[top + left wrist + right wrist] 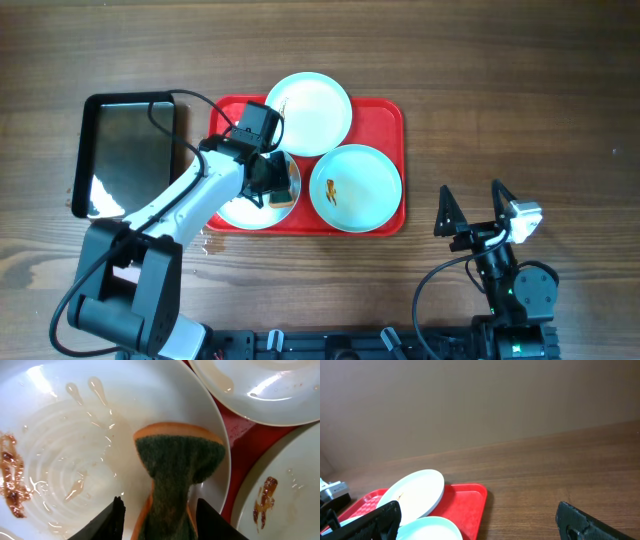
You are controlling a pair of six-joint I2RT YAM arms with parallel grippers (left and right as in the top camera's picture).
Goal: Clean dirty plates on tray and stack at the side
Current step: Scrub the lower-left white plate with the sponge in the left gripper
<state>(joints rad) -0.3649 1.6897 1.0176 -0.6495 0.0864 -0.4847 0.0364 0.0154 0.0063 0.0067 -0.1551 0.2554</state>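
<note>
Three plates lie on the red tray (392, 120). The far plate (310, 100) is almost clean. The right plate (355, 187) has a small orange smear. My left gripper (268, 180) is over the left plate (232, 212), shut on a sponge (285, 190). In the left wrist view the gripper (160, 512) pinches the green-topped orange sponge (175, 460) against the wet plate (75, 430); a brown smear (11, 480) stays at that plate's left edge. My right gripper (472, 208) is open and empty over the table, right of the tray.
A black metal pan (125, 150) with a shiny base stands left of the tray. The right wrist view shows the tray (470, 502), the far plate (412, 491), the right plate (432, 530) and bare wooden table (560, 475) beyond.
</note>
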